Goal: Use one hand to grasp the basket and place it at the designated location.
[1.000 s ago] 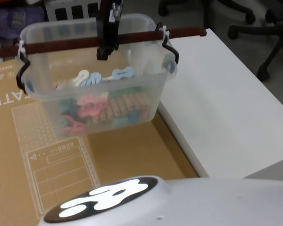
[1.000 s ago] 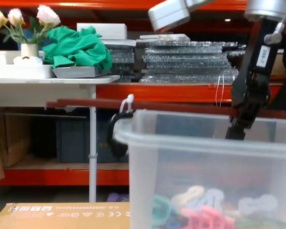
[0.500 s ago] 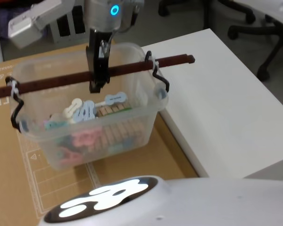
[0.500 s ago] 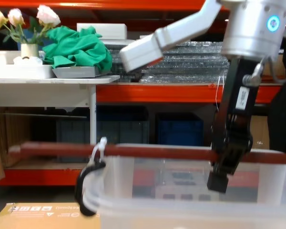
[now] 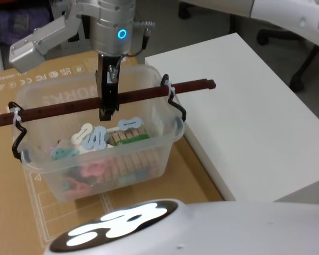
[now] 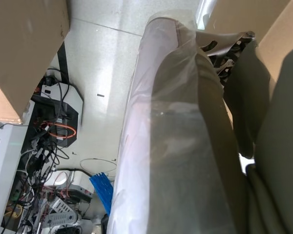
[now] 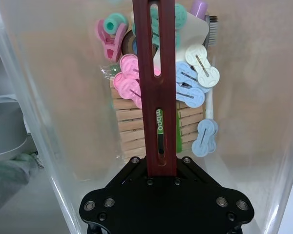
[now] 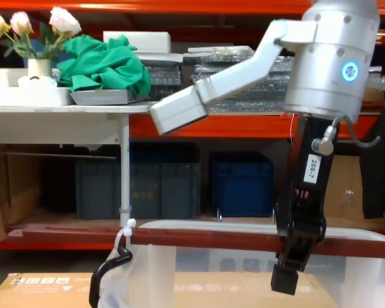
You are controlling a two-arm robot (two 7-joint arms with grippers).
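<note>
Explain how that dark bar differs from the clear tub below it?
The bar is dark reddish-brown, opaque and thin; the tub is whitish, see-through and deep. The bar pokes out past the tub's ends. The right gripper clamps the bar, not the tub. White ties join them.

You're looking at a basket of cloudy, translucent, smooth plastic. Its handle is matt reddish-brown and looks like wood. The right gripper is matt black, and its arm is satin silver-white. Inside you see bare wooden pegs and glossy pastel plastic clips. The cardboard is matt brown.
</note>
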